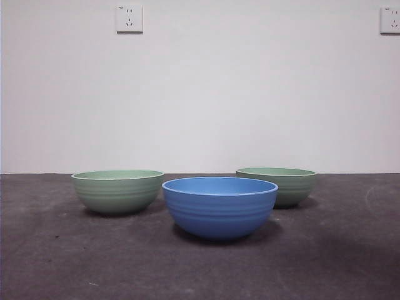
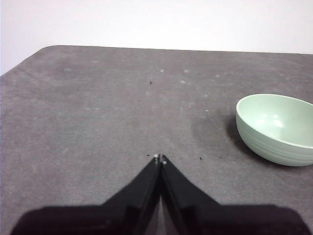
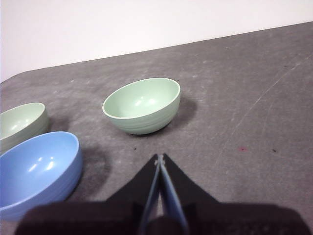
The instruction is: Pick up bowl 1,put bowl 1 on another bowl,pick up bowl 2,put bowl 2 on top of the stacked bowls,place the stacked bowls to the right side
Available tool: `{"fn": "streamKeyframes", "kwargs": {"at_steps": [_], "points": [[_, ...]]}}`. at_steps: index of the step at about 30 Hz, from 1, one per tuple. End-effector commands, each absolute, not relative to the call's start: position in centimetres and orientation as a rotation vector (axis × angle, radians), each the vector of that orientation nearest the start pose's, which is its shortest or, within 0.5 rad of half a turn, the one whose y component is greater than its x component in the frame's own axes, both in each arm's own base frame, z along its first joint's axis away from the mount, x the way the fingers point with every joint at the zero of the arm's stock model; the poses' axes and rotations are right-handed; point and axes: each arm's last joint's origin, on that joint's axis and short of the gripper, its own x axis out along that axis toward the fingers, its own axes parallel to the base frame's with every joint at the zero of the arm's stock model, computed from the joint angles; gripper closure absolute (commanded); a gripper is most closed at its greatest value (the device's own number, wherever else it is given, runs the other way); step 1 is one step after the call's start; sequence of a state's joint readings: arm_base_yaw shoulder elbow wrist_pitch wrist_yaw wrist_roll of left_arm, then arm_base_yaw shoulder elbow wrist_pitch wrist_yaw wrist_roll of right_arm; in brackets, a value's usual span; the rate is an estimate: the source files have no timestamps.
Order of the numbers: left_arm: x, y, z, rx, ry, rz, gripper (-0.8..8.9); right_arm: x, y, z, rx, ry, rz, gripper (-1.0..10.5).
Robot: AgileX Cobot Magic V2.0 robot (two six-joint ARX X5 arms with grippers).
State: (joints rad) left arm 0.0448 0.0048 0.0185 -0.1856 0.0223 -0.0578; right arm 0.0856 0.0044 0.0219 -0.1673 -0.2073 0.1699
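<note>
Three ribbed bowls stand apart on the dark table. The blue bowl [image 1: 220, 207] sits nearest the front, in the middle; it also shows in the right wrist view [image 3: 35, 171]. One pale green bowl [image 1: 117, 190] stands to its left and also appears as the green bowl [image 2: 278, 127] in the left wrist view. The other pale green bowl [image 1: 279, 185] stands behind to the right, seen again [image 3: 142, 105] ahead of my right gripper [image 3: 160, 157]. My left gripper [image 2: 160, 158] hovers over bare table, well aside of its bowl. Both grippers are shut and hold nothing. No bowl is nested in another.
A white wall rises behind the table, with a power socket [image 1: 129, 18] high on the left and another [image 1: 390, 20] at the right edge. The grey table surface [image 1: 337, 250] stretches wide on both sides of the bowls.
</note>
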Motion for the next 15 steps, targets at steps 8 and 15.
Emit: {"fn": "streamKeyframes", "kwargs": {"at_steps": [8,15], "points": [[9.6,0.1,14.9,-0.180,0.184,-0.052,8.20,9.4,1.4,15.5,0.365,0.186,0.268,9.6],[9.2,-0.1,16.7,-0.310,0.162,-0.124,8.20,9.1,1.4,18.0,0.406,0.142,0.273,9.6]]}}
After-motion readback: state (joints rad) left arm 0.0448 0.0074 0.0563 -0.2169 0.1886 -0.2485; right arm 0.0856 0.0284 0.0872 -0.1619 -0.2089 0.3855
